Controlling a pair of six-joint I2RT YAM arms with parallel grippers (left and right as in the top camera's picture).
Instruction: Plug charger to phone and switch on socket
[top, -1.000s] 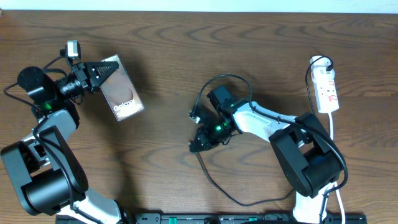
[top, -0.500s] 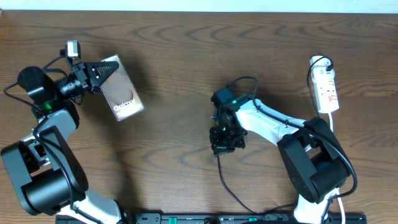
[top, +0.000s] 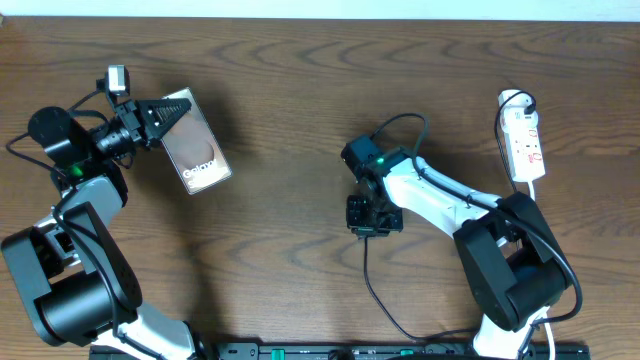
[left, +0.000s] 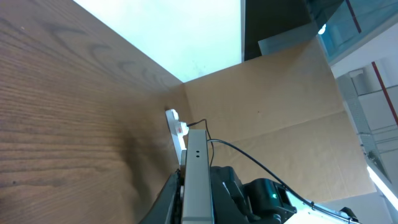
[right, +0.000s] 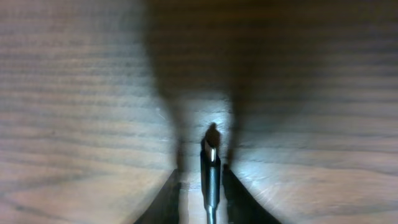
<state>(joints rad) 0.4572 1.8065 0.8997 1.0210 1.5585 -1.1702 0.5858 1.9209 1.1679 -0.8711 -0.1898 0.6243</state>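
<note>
My left gripper (top: 160, 114) is shut on the top edge of the phone (top: 197, 152), a dark slab with white lettering, at the far left of the table. In the left wrist view the phone (left: 198, 155) shows edge-on between the jaws (left: 196, 175). My right gripper (top: 372, 216) sits mid-table, pointing down, opening around the charger (top: 367, 275), whose thin black cable trails toward the front edge. In the right wrist view the narrow plug tip (right: 210, 153) sticks out between the fingers (right: 201, 170), just above the wood. The white socket (top: 523, 140) lies at the far right.
The socket's white cord (top: 533, 200) runs down the right side past the right arm's base. The socket also shows in the left wrist view (left: 176, 127), far across the table. A brown wall stands behind the table.
My right gripper has moved right and turned, carrying the charger plug; the cable now trails straight toward the front. The left gripper and phone have not moved.
</note>
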